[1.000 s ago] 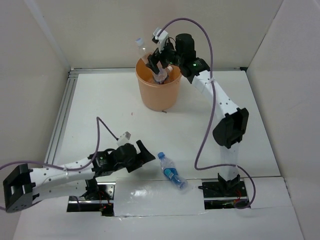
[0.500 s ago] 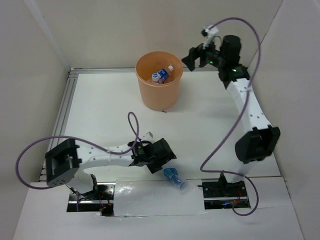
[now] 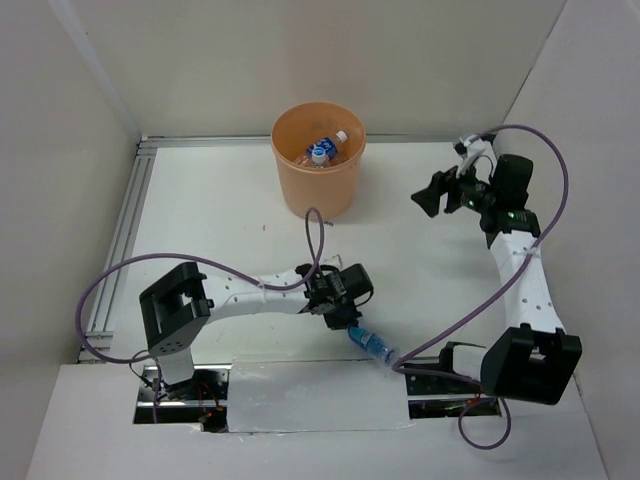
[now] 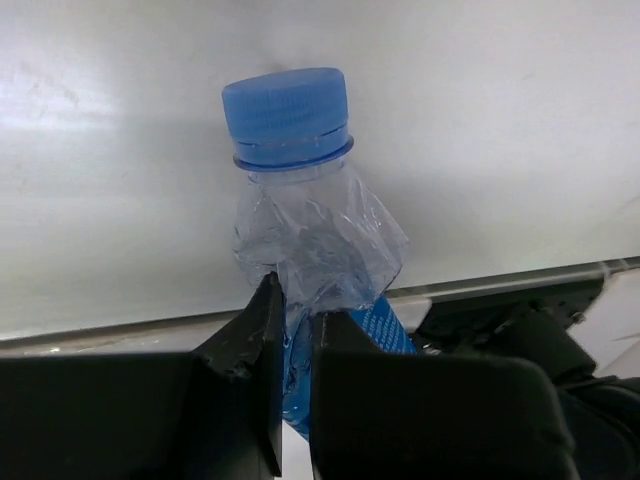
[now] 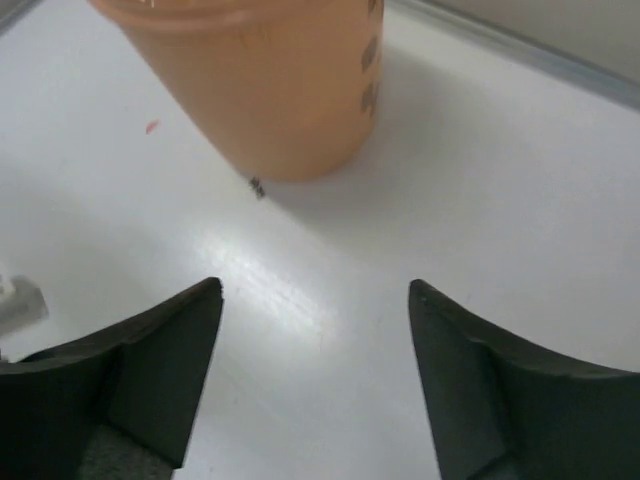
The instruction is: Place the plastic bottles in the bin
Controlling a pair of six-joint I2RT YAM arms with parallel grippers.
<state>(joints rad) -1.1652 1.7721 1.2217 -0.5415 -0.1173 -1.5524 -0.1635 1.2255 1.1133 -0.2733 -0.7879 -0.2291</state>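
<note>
Blue-capped bottle (image 4: 300, 215), one, crumpled, is being pinched tight by the left gripper (image 4: 297, 305), well nearer than the single bin (image 3: 318, 195). One white-capped bottle (image 3: 322, 150) is lying inside the bin, and any others there are hard to make out. The right gripper (image 5: 315, 290) is gaping wide and empty, to the bin's right.

A robotics lab cell: a white worktop (image 3: 220, 230) boxed in by blank pale panels (image 3: 200, 70), a metal rail (image 3: 125, 240) along its left edge, left arm (image 3: 250, 297) and right arm (image 3: 522, 272) bolted at the near edge.
</note>
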